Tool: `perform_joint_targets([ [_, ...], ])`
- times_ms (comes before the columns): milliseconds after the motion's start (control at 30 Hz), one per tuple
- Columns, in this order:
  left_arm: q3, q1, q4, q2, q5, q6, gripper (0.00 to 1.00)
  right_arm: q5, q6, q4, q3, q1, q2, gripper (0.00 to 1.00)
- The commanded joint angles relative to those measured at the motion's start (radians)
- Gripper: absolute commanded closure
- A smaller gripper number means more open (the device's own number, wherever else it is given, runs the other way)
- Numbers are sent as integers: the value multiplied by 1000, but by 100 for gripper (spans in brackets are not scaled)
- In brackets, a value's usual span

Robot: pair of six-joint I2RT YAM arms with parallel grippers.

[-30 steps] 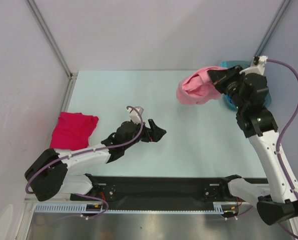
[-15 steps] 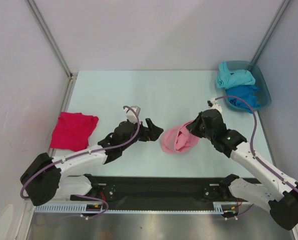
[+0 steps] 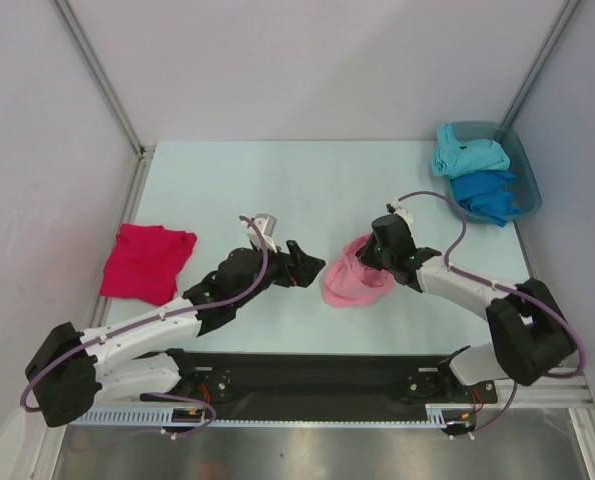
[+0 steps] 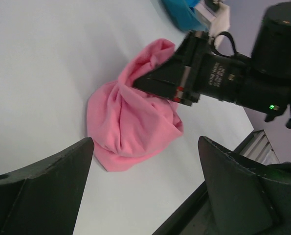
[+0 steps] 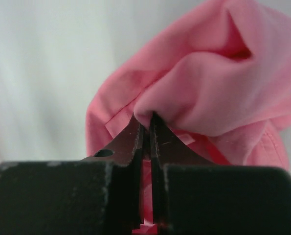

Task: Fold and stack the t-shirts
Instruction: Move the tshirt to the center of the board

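- Since a second ago the right arm has swung down from over the tub (image 3: 525, 165) to mid-table, bringing the pink shirt (image 3: 349, 283) with it; the left arm has risen only slightly, and the other shirts lie where they were.
- Far left: the crimson shirt (image 3: 147, 262) lies flat in a rough square at the left edge of the table (image 3: 277, 180), well apart from both arms.
- Left of centre: the left gripper (image 3: 320, 266) points right towards the pink shirt, jaws wide apart and holding nothing. The left wrist view shows both jaws framing the pink heap without touching it.
- Centre: the pink shirt sits bunched in a heap on the table, just beside the left gripper and between the two grippers. Its upper folds are drawn up into a peak on the right side.
- Right of centre: the right gripper (image 5: 144, 122) is clamped on a fold of the pink shirt, jaws pressed nearly together with cloth pinched at the tips and billowing above them.
- Far right: the tub stands at the back right corner of the table, with the turquoise shirt (image 3: 467, 155) crumpled at its rear and the blue shirt (image 3: 489, 192) crumpled at its front, the turquoise one spilling over the left rim.
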Motion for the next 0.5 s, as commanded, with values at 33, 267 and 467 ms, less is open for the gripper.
perform_joint_targets([
  [33,-4,-30,-7,-16,-18,10,7,-33,-3,160,90,-2,154,100],
  [267,1,-70,-33,-19,-46,34,7,-62,7,194,218,9,303,100],
  [467,12,-82,-28,3,-51,34,8,-74,-7,161,353,10,392,100],
])
